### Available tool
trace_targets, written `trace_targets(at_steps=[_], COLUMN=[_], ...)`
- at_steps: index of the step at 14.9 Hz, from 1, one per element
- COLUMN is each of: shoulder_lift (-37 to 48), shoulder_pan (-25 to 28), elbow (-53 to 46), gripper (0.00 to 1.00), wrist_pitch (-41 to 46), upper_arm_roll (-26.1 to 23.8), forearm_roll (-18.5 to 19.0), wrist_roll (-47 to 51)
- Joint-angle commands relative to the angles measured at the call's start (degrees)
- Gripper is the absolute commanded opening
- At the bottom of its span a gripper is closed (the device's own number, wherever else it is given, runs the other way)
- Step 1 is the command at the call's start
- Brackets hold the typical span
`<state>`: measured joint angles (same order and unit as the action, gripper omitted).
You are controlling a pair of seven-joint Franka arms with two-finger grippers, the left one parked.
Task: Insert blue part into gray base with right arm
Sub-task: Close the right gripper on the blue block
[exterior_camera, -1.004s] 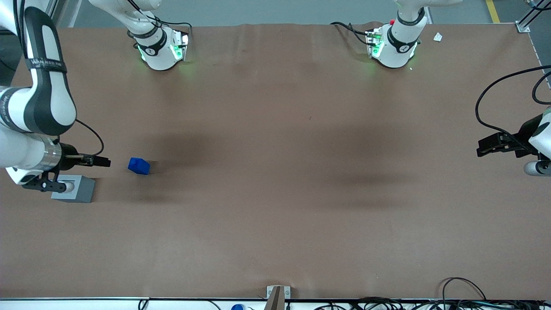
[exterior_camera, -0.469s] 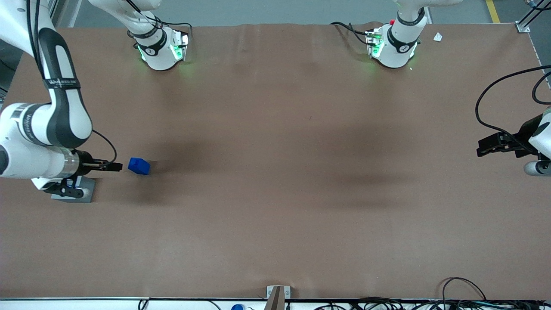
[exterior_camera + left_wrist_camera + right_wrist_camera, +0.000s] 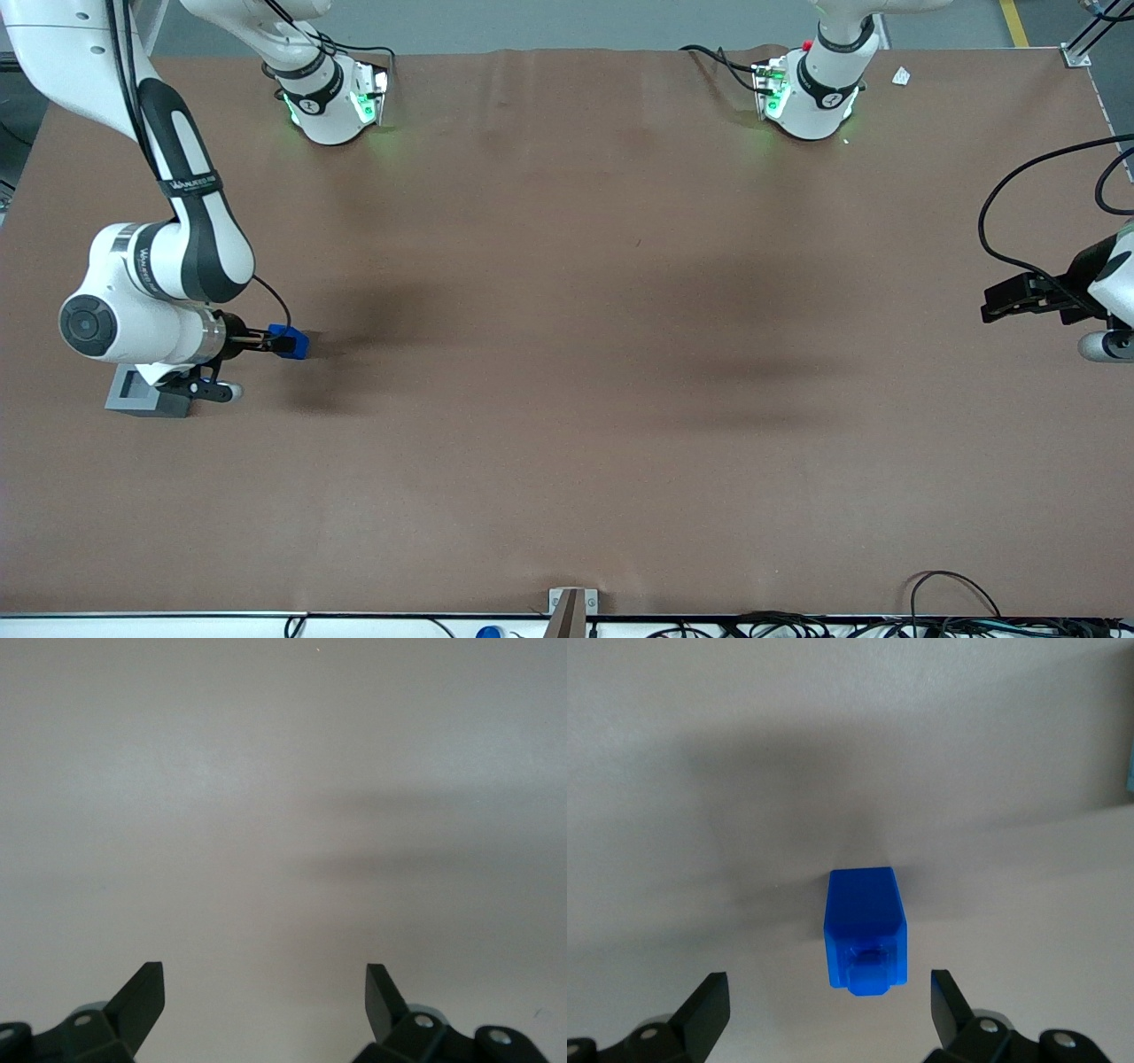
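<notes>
Now the gripper (image 3: pixel 824 1005) is wide open over the blue part (image 3: pixel 291 342) on the brown surface (image 3: pixel 567 443), near the gray base (image 3: pixel 142 396).

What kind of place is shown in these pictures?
Probably a robotics lab bench: a brown-covered table, the right arm with its gripper open above the blue part, and the gray base.
</notes>
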<state>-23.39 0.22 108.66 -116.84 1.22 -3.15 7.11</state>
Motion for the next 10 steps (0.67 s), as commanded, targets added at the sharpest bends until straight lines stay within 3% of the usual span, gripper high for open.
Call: trace_targets(at_steps=[1,5,10], shoulder_lift=[-0.16,-1.04,-2.79], shoulder_pan=[-0.83,-0.93,-1.01], elbow=[1.11,1.73,1.64], gripper=[1.0,1.0,0.9], wrist_pitch=[-0.06,-0.49,-0.85], upper_arm_roll=[0.1,0.1,0.18], forearm_roll=[-0.1,0.34,1.83], wrist_roll=[0.71,0.63,0.62])
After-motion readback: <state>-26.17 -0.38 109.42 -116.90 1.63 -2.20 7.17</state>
